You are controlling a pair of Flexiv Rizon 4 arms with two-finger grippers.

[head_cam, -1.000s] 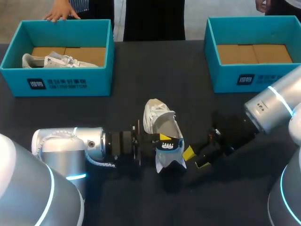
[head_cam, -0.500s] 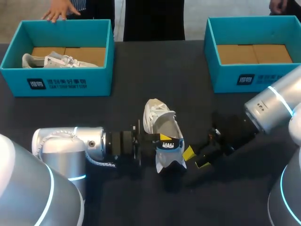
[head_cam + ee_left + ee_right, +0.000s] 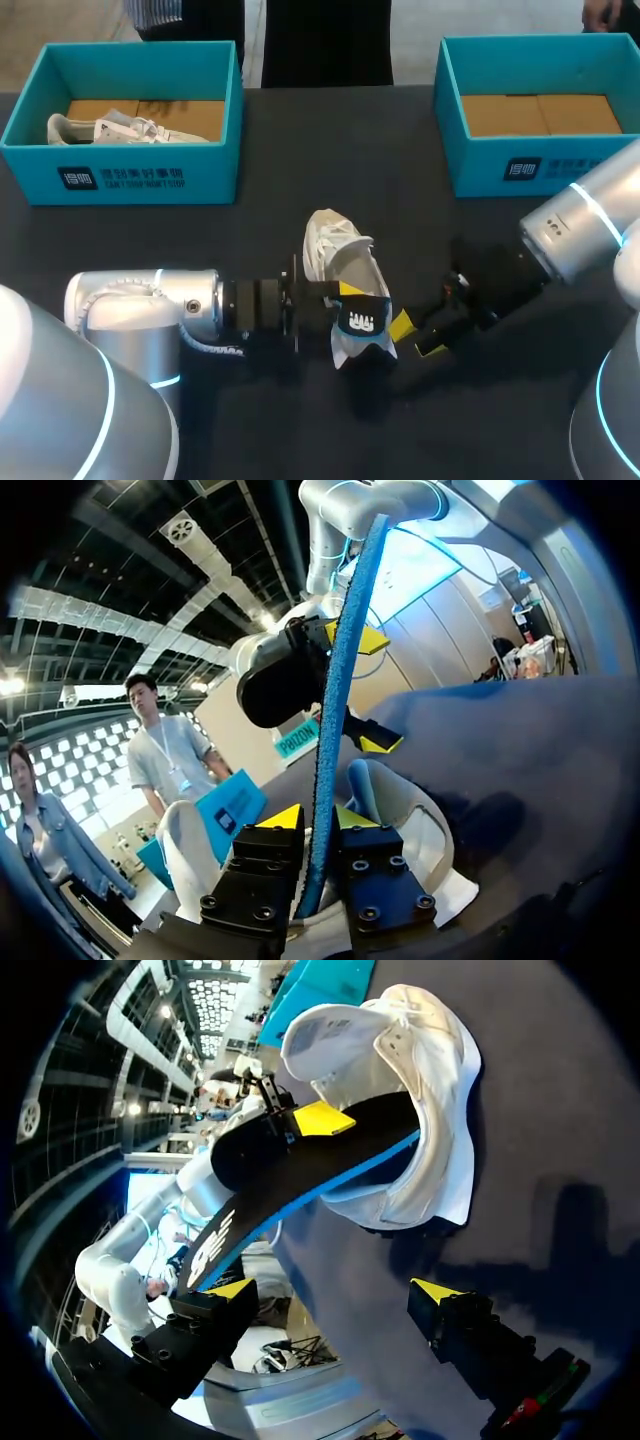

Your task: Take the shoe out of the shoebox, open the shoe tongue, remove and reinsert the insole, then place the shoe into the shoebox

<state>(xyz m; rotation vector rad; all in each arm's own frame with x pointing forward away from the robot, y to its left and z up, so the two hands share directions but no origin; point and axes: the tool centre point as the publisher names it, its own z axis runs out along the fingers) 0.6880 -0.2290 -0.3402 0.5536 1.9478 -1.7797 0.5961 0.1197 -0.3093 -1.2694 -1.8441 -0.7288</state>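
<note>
A white shoe (image 3: 330, 245) lies on the dark table at the middle, its opening toward the front. A black insole (image 3: 362, 322) with a blue underside and a white logo sticks out of the shoe's opening. My left gripper (image 3: 345, 293) comes in from the left at the shoe's opening. In the left wrist view the insole (image 3: 340, 660) stands edge-on between that gripper's (image 3: 318, 818) slightly parted fingers, and the shoe (image 3: 190, 850) lies under them. My right gripper (image 3: 412, 335) stands open just right of the insole's free end. In its own view my right gripper (image 3: 335, 1290) is wide open, the insole (image 3: 300, 1175) and shoe (image 3: 420, 1080) ahead of it.
A teal box (image 3: 120, 175) at the back left holds another white shoe (image 3: 120, 128). A second teal box (image 3: 520, 165) at the back right shows only its cardboard floor. Both arms lie low across the table's front.
The insole's free end has tipped flatter, so its logo faces up more. My left fingers have parted a little. A person's hand has left the left box's rim. The right arm has kept still.
</note>
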